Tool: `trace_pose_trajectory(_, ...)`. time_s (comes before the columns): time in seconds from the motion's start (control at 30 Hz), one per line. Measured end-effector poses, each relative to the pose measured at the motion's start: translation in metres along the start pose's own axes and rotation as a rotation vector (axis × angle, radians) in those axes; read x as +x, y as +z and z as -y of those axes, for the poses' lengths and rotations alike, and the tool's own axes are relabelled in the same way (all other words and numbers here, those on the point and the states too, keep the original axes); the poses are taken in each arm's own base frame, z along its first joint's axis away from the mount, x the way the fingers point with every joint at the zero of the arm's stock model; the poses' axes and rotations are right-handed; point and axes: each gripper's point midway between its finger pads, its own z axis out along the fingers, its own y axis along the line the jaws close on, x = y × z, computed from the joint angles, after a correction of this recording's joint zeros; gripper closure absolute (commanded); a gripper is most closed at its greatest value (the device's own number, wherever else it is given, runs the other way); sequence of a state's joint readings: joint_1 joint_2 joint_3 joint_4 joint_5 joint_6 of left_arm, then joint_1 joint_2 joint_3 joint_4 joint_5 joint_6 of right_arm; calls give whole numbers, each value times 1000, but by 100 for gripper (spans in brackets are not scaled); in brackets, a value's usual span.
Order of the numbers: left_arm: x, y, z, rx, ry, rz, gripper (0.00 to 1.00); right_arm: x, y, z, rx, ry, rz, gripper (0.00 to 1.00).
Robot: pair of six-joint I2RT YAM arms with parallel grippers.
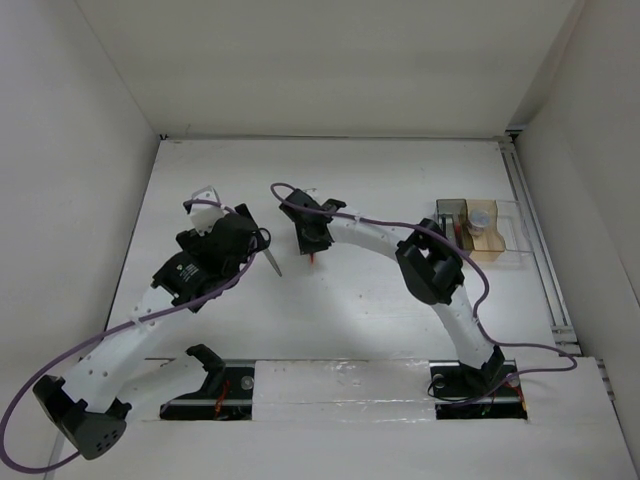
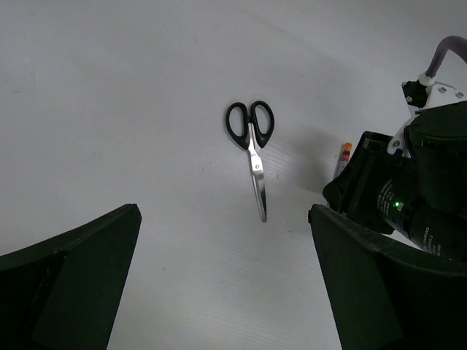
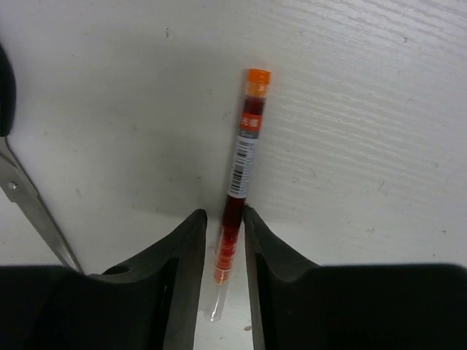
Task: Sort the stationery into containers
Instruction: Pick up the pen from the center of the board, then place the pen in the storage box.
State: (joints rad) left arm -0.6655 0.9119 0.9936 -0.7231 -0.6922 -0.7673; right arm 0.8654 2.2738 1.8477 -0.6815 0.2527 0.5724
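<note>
At the near edge of the table (image 1: 350, 300), the two arm bases sit side by side. The left arm reaches forward and inward. The left gripper (image 2: 225, 211) hangs above the table, jaws spread wide with nothing between them.

Just beyond its fingers the scissors (image 2: 253, 146) lie flat and closed, blades pointing back toward that gripper and black handles away from it. Just to their right, the right gripper (image 3: 225, 213) is down at the table, jaws narrow and astride a pen (image 3: 241, 168).

The pen lies flat, its orange cap pointing away from the wrist and its other end between the fingers (image 3: 186, 248). One finger looks to be touching the barrel. A sliver of table shows between the barrel and the other finger, so the pen is straddled, not clamped.

Farther off, well apart on the right of the table, stands the organizer (image 1: 500, 250). The tape (image 1: 481, 216) sits in one of its middle compartments, beside a darker one at the organizer's left end.
</note>
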Motion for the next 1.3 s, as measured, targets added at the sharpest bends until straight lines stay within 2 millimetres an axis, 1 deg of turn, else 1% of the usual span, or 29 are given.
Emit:
trace_pose_trajectory(0.03, 0, -1, 0, 2, -2, 1, 0, 0, 0, 0, 1, -1, 1, 77)
trace_pose_trajectory(0.07, -1, -1, 0, 4, -4, 3, 0, 0, 0, 1, 4, 0, -1, 100)
trace_pose_trajectory(0.27, -4, -4, -1, 12, -12, 11, 0, 0, 0, 3, 1, -8, 4, 100)
trace_pose_trajectory(0.37, -4, -4, -1, 14, -14, 13, 0, 1, -4, 11, -7, -1, 7, 100)
trace_pose_trajectory(0.4, -4, -4, -1, 14, -13, 13, 0, 2, -8, 16, -9, 2, 6, 100)
trace_pose_trajectory(0.47, -4, -4, -1, 15, -9, 12, 0, 2, -21, 33, -9, 17, 10, 100)
trace_pose_trajectory(0.53, -4, -4, -1, 18, -3, 9, 0, -6, -40, 58, -8, 53, 39, 100)
trace_pose_trajectory(0.6, -3, -4, 0, 22, 5, 5, 0, -24, -64, 93, -12, 112, 97, 100)
trace_pose_trajectory(0.63, -3, -4, 1, 24, 9, 4, 0, -35, -76, 114, -9, 150, 137, 100)
trace_pose_trajectory(0.7, -2, -3, 3, 32, 14, -1, 0, -55, -98, 165, 19, 231, 207, 100)
trace_pose_trajectory(0.77, -1, -3, 5, 39, 19, -4, 0, -68, -110, 211, 58, 297, 258, 100)
trace_pose_trajectory(0.8, -2, -3, 5, 41, 19, -3, 0, -71, -113, 235, 91, 326, 271, 100)
trace_pose_trajectory(0.87, -2, -3, 6, 46, 22, -3, 0, -69, -114, 272, 146, 368, 273, 100)
trace_pose_trajectory(0.93, -2, -3, 7, 50, 25, -4, 0, -62, -111, 296, 185, 394, 255, 100)
trace_pose_trajectory(1.03, -2, -2, 9, 54, 29, -3, 0, -53, -109, 321, 225, 425, 228, 100)
trace_pose_trajectory(1.17, 1, 2, 11, 47, 43, -13, 0, -47, -110, 349, 261, 480, 224, 100)
trace_pose_trajectory(1.3, 5, 5, 12, 40, 55, -25, 0, -30, -107, 371, 296, 528, 195, 100)
